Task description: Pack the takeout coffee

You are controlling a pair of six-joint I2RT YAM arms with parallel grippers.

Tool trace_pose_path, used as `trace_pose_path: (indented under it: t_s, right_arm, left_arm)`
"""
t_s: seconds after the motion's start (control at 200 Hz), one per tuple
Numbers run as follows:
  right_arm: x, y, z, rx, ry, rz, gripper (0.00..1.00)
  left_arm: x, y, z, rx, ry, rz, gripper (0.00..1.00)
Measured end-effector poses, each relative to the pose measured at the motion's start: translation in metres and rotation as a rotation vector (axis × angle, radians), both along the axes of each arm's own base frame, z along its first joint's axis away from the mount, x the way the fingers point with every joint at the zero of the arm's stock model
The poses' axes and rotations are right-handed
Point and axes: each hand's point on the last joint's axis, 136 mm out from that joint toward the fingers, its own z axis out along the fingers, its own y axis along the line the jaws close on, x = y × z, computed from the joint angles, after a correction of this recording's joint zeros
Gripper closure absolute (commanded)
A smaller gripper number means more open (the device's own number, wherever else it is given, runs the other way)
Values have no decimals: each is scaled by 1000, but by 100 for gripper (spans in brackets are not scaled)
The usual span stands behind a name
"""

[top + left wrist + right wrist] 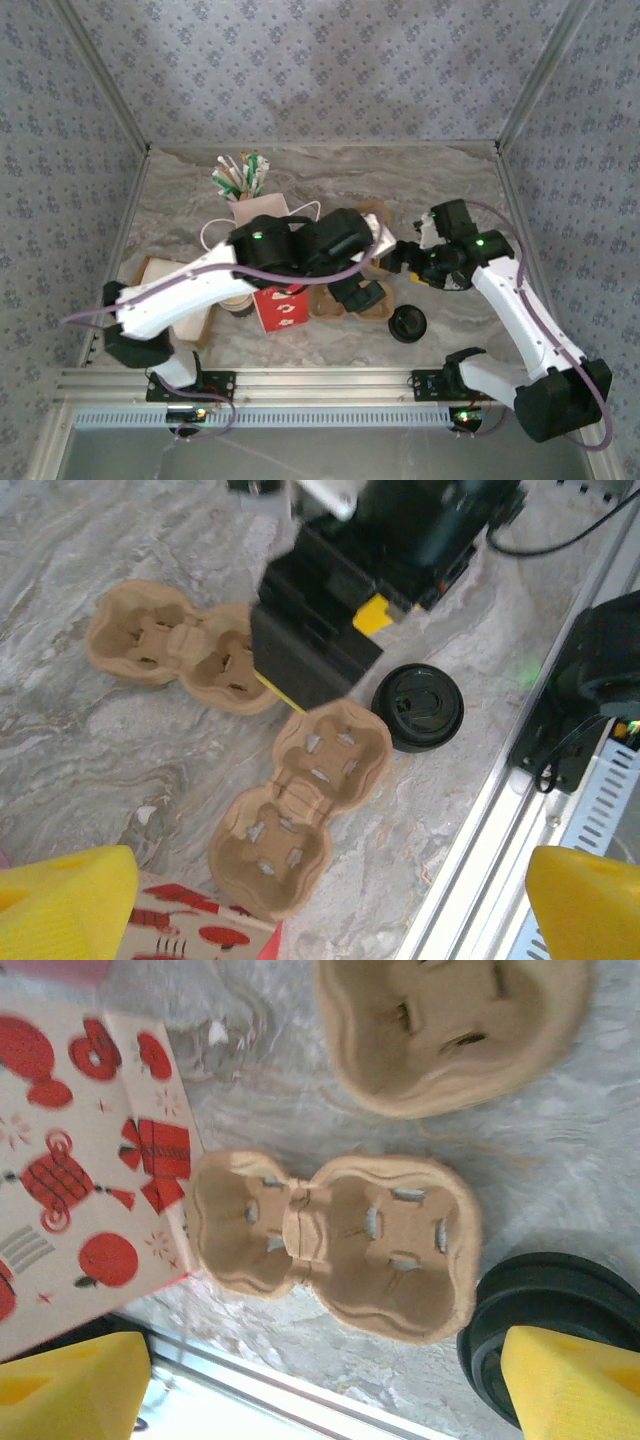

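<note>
- Grey marbled counter (450,200), boxed in by blue patterned walls (320,70).
- Left of the carriers: white paper bag with red prints (280,308), set against the near carrier's end.
- Left claw (328,900): spread wide, empty, hovering above the tan moulded-pulp two-cup carrier (300,810); second pulp carrier (180,645) just behind.
- Right claw (322,1385): likewise wide, gripping nothing, over that same carrier.
- Just right of the carrier: round black coffee lid (418,707), glossy, ridged rim, seen from above; cup beneath impossible to tell.
- Likely trouble: two claws crowding one carrier, so a bump; light pulp sliding or flipping if pinched at one rim; yellow finger (570,1380) close by the lid, enough to knock it across the counter.
</note>
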Motion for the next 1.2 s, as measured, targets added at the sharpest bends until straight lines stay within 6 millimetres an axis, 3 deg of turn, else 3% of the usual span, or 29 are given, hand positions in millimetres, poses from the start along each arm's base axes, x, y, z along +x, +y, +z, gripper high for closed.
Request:
trace_pose_path:
  t_s: [0.065,0.185,0.33,0.425,0.525,0.734,0.929,1.199]
  right_arm:
    - [-2,12,-2,-24,-17,69,13]
    - [-6,29,-5,-56,-52,180,12]
    - [-15,52,-11,-145,-135,374,6]
    - [-30,71,-17,-200,-198,546,6]
    - [-33,78,-27,-286,-239,668,8]
    - [-24,74,-58,-475,-245,849,21]
    - [-25,77,-66,-525,-287,989,33]
    - [-25,87,-80,-512,-301,1120,35]
  left_arm:
    - [0,16,11,-54,11,36,1]
    - [8,54,18,-142,51,143,1]
    - [21,104,16,-242,106,298,1]
    - [26,131,14,-304,139,381,0]
    - [27,153,10,-345,161,444,0]
    - [27,169,0,-366,196,486,1]
    - [31,174,-10,-359,221,514,0]
    - [36,177,-13,-382,247,529,1]
